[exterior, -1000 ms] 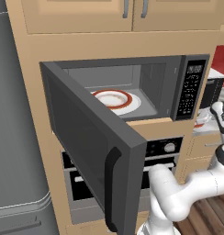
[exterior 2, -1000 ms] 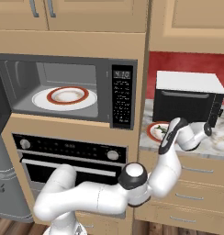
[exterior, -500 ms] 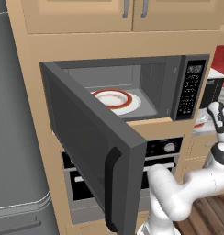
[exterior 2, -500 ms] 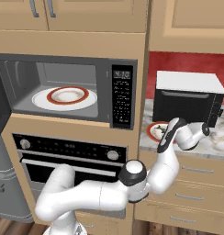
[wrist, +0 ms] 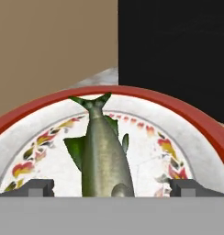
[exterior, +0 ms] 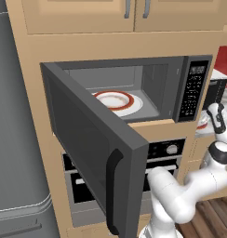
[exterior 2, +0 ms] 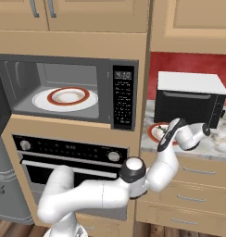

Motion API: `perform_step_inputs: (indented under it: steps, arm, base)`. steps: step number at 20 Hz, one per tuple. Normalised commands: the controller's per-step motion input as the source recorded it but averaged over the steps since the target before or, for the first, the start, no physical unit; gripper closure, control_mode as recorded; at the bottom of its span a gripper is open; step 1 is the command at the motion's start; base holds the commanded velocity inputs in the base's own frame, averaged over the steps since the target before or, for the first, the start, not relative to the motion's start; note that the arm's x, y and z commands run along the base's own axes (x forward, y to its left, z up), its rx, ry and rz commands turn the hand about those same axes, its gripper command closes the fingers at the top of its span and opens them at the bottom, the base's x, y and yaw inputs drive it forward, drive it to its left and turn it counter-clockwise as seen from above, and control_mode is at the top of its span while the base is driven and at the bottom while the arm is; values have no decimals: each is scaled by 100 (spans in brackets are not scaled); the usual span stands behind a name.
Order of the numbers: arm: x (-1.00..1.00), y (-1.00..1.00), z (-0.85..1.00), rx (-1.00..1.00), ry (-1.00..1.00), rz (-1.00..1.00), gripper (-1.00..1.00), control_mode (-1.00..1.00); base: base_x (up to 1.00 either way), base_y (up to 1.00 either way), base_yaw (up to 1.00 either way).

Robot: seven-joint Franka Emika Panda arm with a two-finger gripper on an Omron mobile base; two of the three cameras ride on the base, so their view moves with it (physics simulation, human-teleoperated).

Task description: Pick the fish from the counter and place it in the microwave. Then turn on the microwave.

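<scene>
Olive-green fish (wrist: 103, 156) lies on a red-rimmed white plate (wrist: 187, 124), tail fin toward the plate's far rim, body running back to the near rim between your two fingertips (wrist: 36, 187). You've got the gripper (wrist: 111, 188) spread wide, jaws released, nothing held; a tip sits on each side of the fish, apart from it. That plate (exterior 2: 156, 131) rests on the marbled counter (exterior 2: 216, 144) near its left edge, just in front of a black toaster oven (exterior 2: 189, 99) with a white top. Your gripper (exterior 2: 169, 135) hangs over the plate's near rim. The microwave (exterior: 192, 90) stands with its door (exterior: 94, 148) swung fully out to the left; inside, a second red-rimmed plate (exterior: 116, 101) sits mid-floor of the cavity. Black oven (exterior 2: 64, 159) sits below it. In the left base view your hand (exterior: 216, 118) shows at the right edge, beside the microwave's button panel (exterior: 190, 95).
</scene>
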Motion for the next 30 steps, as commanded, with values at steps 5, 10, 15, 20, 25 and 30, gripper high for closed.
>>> perform_step_inputs:
  steps: [5,10,15,20,25,30]
  arm:
    - [16,-10,-11,0,6,0,-100,-100]
    - [11,-10,-10,0,7,0,100,-100]
    - [1,-15,-5,0,2,0,100,-100]
    - [-10,-11,19,0,0,0,100,-100]
    - [-27,-7,29,0,0,0,100,-100]
    - [-45,1,23,3,0,2,100,-100]
  base:
    - [0,0,0]
    - [0,0,0]
    - [0,0,0]
    - [0,0,0]
    - [0,0,0]
    - [0,0,0]
